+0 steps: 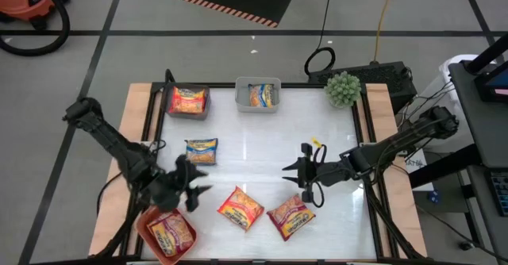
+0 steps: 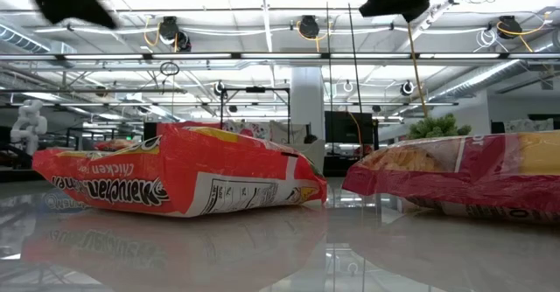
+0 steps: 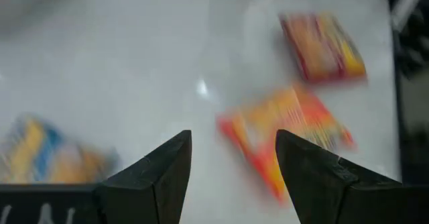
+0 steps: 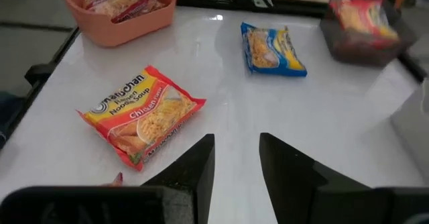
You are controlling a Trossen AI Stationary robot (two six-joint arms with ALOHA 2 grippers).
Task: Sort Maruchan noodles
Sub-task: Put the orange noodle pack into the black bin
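Three Maruchan packets lie flat on the white table. An orange-red one point(image 1: 240, 209) point(image 4: 141, 117) point(image 3: 281, 137) and a darker red one point(image 1: 290, 216) point(image 3: 322, 46) are near the near edge; a blue one point(image 1: 202, 150) point(image 4: 271, 48) lies left of centre. My left gripper point(image 1: 190, 182) point(image 3: 234, 163) is open above the table, left of the orange-red packet. My right gripper point(image 1: 297, 174) point(image 4: 238, 163) is open above the table's middle, just beyond the red packet. Neither touches anything.
A salmon bin point(image 1: 147, 227) point(image 4: 117, 23) at the near left corner holds a packet. A dark grey bin point(image 1: 188, 113) at the far left holds an orange packet. A light grey bin point(image 1: 258, 105) at the far middle holds a blue one. A small plant point(image 1: 343, 89) stands at the far right corner.
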